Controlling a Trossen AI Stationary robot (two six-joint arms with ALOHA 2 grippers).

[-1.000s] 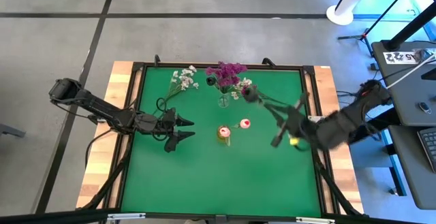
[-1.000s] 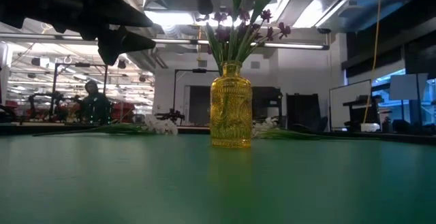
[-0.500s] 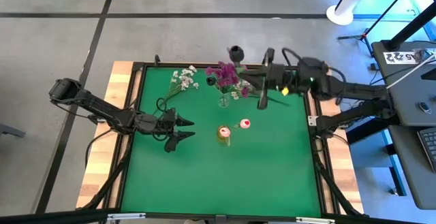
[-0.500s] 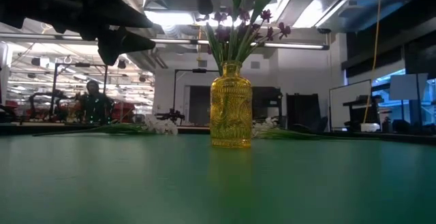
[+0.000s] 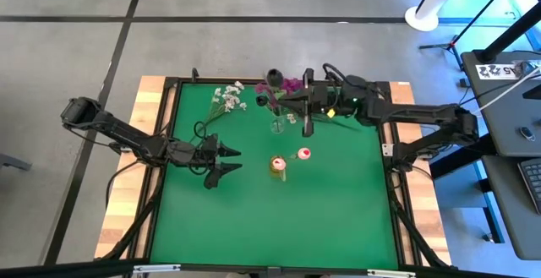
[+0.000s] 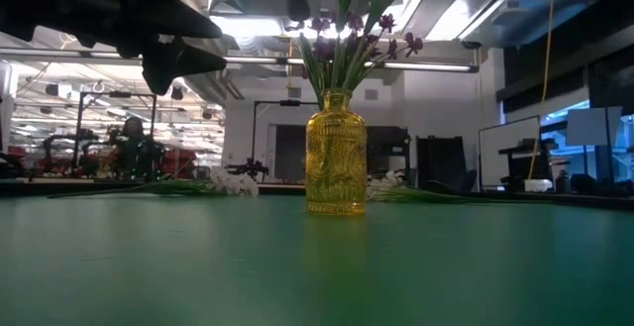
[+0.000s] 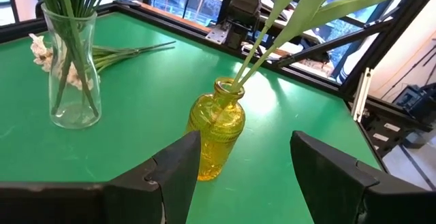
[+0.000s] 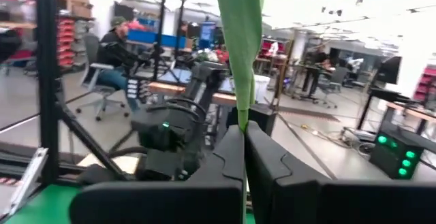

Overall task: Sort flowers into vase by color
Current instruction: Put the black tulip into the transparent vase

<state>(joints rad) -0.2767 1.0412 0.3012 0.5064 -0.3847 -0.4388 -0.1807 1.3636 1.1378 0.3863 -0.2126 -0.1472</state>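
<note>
floor point(image 5: 254, 41): grey concrete, dark seams | ceiling lights point(image 6: 436, 66): long strips | seated person point(image 8: 116, 47) at desk

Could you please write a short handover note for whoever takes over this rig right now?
Right gripper: shut on a dark-budded flower, held above the clear glass vase at the table's far side.
Left gripper: open, empty, hovering left of the yellow vase.
Done: magenta-purple flowers in the clear vase; green stems in the yellow vase.
Left: place the held flower; white sprigs lie loose on the green mat, as does a stem bundle behind the clear vase.
</note>
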